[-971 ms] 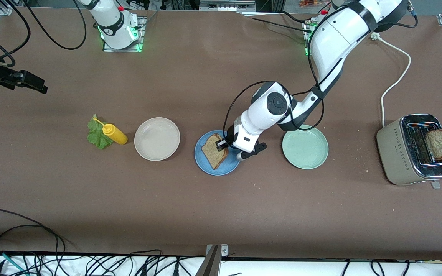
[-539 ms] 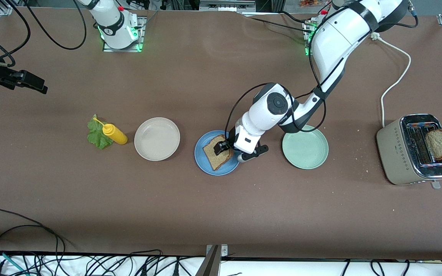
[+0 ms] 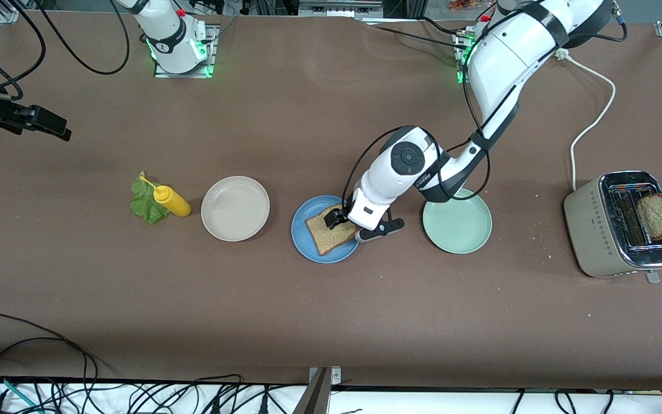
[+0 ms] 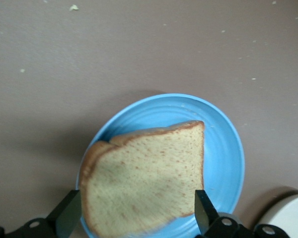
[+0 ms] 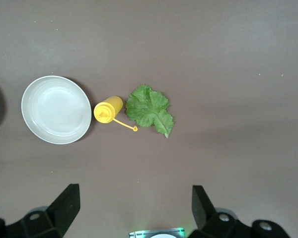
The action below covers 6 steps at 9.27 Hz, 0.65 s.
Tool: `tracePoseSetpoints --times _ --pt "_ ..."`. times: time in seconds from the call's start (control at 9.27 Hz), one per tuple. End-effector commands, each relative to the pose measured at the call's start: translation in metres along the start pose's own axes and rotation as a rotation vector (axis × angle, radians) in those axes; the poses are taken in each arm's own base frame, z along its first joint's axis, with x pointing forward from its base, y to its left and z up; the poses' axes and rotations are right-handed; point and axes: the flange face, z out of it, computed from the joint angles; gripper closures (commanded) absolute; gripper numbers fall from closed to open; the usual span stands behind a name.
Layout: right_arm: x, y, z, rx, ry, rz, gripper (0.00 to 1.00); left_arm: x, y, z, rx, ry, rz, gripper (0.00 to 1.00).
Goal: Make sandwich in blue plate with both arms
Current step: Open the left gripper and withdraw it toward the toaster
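On the blue plate (image 3: 308, 241) there's one bread slice (image 3: 330, 232) lying flat, its rounded top aimed roughly at the green plate and the toaster. The left gripper (image 3: 335, 218) hangs right over the slice's edge, fingers (image 4: 68, 214) spread wide around it, gripping nothing. Lettuce (image 3: 145, 200) sits beside the mustard bottle (image 3: 170, 200), way closer to the right gripper (image 3: 43, 123), which waits with open fingers, so I'd guess it goes next.

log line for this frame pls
step: first slice placed | bread slice on blue plate | left gripper open above it | right gripper open, waiting | lettuce untouched
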Motion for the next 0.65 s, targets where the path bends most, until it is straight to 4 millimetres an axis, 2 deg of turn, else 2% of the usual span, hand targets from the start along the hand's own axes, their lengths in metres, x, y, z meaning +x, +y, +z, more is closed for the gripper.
tracePoseSetpoints --times 0.0,0.22,0.32,0.54 --pt "-0.004 -0.001 -0.003 0.019 0.001 -0.001 0.0 0.006 0.0 -0.011 0.102 0.009 0.037 0.0" --pt "-0.004 -0.001 -0.002 0.019 0.0 -0.001 0.0 0.019 -0.002 -0.022 0.167 -0.007 0.019 0.0" --pt "-0.004 -0.001 -0.002 0.019 0.0 -0.001 0.0 0.031 -0.006 -0.039 0.209 -0.01 0.003 0.0" --pt "-0.004 -0.001 -0.002 0.019 -0.002 -0.001 0.0 0.073 -0.031 -0.096 0.251 0.027 -0.064 0.0"
